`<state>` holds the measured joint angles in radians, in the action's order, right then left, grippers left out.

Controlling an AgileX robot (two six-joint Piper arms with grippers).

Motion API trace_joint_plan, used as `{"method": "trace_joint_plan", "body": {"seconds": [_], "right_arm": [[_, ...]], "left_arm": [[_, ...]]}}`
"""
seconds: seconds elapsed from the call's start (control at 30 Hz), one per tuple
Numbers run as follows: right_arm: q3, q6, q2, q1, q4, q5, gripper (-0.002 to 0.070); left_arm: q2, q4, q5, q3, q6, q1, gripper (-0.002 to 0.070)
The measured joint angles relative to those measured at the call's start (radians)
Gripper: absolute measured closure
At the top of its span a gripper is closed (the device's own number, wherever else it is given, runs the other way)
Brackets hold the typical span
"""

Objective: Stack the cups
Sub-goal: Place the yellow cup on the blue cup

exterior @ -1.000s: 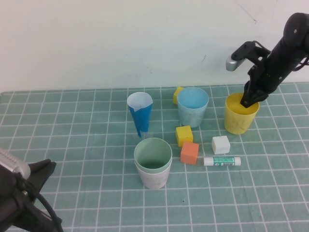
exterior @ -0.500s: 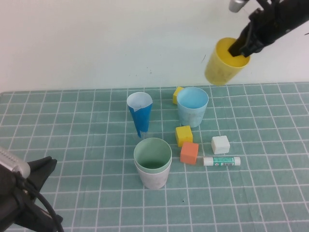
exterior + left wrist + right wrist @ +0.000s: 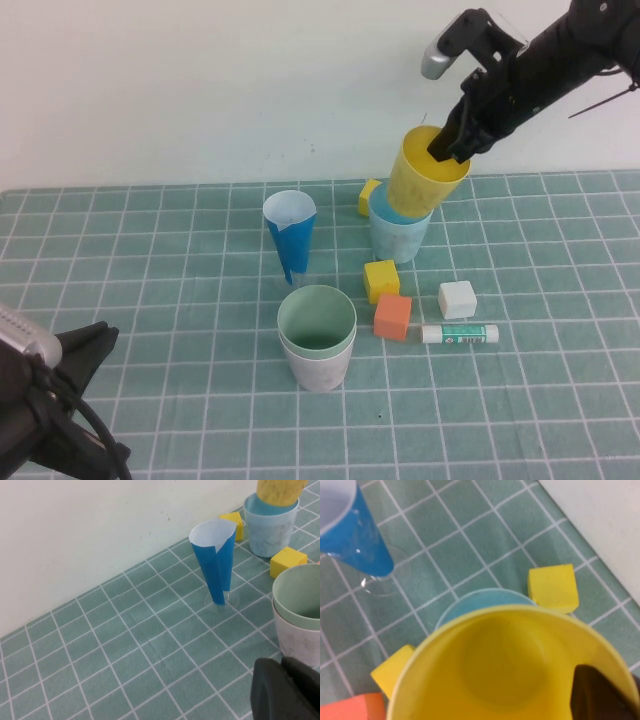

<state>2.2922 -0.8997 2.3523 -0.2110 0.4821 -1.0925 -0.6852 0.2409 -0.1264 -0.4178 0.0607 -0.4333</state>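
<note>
Right claw [image 3: 452, 148], clamped on the rim of the yellow cup [image 3: 424, 180], has carried it off the worktop [image 3: 150, 300] from the 3 o'clock side. It now hangs tilted, base entering the light blue cup [image 3: 400, 238]. Judged: insertion under way, not seated. Green cup [image 3: 316, 318] already nests in the pink cup [image 3: 318, 368] at 6 o'clock. Left claw [image 3: 85, 355] shut, parked near 7 o'clock.

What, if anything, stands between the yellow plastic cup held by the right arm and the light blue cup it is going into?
Nothing visible. The right gripper holds the tilted yellow plastic cup at the open mouth of the light blue plastic cup. The left gripper is parked near the robot.
</note>
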Motion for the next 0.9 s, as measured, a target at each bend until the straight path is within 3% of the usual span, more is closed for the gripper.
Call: {"method": "trace_joint_plan", "body": {"seconds": [0.3,0.53,0.77,0.9], "right_arm": [[0.000,0.000,0.040,-0.002,0.000,0.020,0.0629],[0.000,0.000,0.046,-0.002,0.059,0.043,0.0386],[0.000,0.000,0.046,-0.015,0.074,0.078,0.0314],[0.000,0.003,0.048,-0.032,0.065,0.086,0.0231]], "left_arm": [[0.000,0.000,0.002,0.000,0.000,0.000,0.0673],[0.000,0.000,0.010,0.000,0.002,0.000,0.0673],[0.000,0.000,0.013,0.000,0.002,0.000,0.0673],[0.000,0.000,0.013,0.000,0.002,0.000,0.0673]]}}
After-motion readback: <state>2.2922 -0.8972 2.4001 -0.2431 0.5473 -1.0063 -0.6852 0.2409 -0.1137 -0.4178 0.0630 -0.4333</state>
